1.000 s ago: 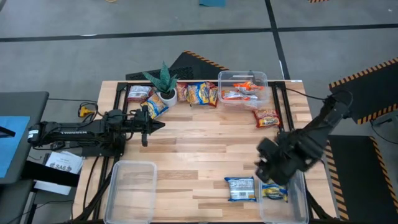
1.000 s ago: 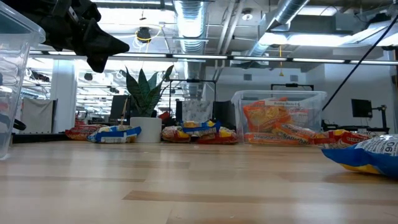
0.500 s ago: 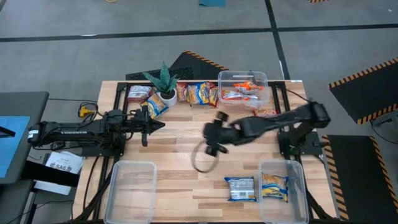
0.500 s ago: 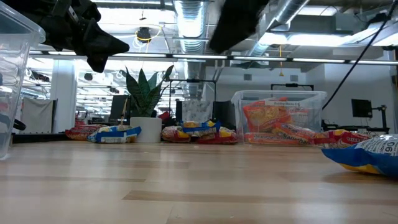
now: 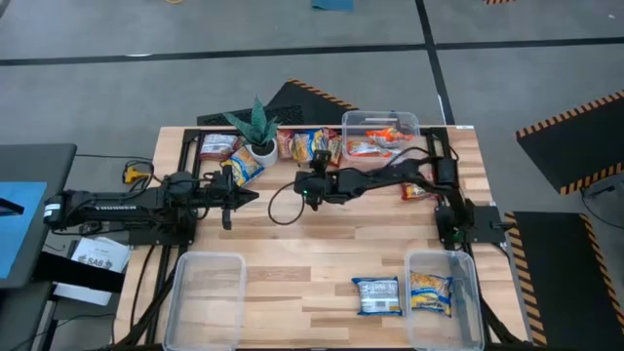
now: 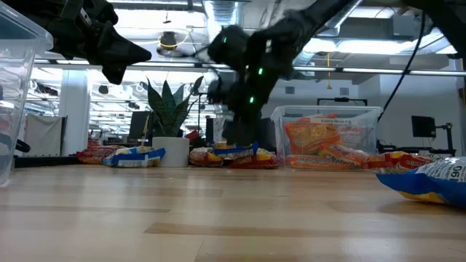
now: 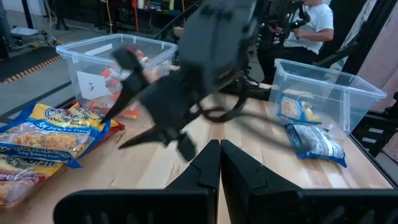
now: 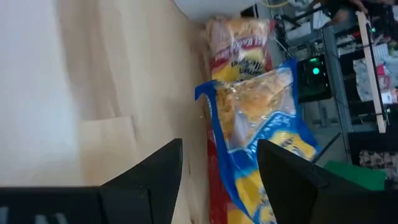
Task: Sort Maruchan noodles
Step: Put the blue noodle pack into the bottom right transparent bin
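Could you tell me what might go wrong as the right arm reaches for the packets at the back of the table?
The right gripper, fingers open, heads for a blue-yellow packet that lies against an orange packet; it might pinch both or push them apart. The potted plant stands just beside that row, so a wide approach could knock it.

Right arm (image 6: 255, 62) motion-blurred — blue-yellow packet (image 6: 426, 182) cut off by frame edge.
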`<control>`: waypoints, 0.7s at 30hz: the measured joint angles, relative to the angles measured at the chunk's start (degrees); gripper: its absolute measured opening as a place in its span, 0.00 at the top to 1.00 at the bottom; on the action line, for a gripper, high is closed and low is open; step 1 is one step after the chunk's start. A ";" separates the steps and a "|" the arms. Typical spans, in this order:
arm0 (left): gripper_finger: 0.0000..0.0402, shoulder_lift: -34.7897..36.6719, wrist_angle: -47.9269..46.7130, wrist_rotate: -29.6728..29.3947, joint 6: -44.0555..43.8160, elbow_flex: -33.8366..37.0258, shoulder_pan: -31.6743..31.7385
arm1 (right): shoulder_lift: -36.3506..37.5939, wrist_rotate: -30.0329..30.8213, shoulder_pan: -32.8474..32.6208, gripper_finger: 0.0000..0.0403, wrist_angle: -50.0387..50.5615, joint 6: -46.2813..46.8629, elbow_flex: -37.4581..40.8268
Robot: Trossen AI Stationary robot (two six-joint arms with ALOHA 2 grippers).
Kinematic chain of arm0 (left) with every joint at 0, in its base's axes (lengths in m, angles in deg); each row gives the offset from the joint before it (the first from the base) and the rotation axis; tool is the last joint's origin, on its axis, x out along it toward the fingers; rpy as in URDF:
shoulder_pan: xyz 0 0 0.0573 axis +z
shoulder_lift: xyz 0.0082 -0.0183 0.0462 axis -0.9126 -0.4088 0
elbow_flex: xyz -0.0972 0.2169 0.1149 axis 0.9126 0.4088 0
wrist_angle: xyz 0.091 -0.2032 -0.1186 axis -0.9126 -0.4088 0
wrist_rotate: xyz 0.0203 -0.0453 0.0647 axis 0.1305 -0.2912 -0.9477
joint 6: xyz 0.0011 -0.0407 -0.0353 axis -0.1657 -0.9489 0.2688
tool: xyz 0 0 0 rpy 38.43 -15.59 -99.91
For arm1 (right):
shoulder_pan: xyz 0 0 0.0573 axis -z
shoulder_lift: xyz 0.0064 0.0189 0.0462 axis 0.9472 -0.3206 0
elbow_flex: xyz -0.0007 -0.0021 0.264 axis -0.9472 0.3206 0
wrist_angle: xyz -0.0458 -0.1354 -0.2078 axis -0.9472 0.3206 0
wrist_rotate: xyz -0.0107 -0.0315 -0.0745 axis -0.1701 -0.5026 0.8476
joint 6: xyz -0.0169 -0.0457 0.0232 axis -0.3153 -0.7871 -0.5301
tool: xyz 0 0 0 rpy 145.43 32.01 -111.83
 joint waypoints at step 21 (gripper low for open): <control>1.00 -0.01 -0.04 -0.02 0.01 -0.02 0.00 | -2.53 -4.13 6.13 0.43 -3.80 3.90 -0.07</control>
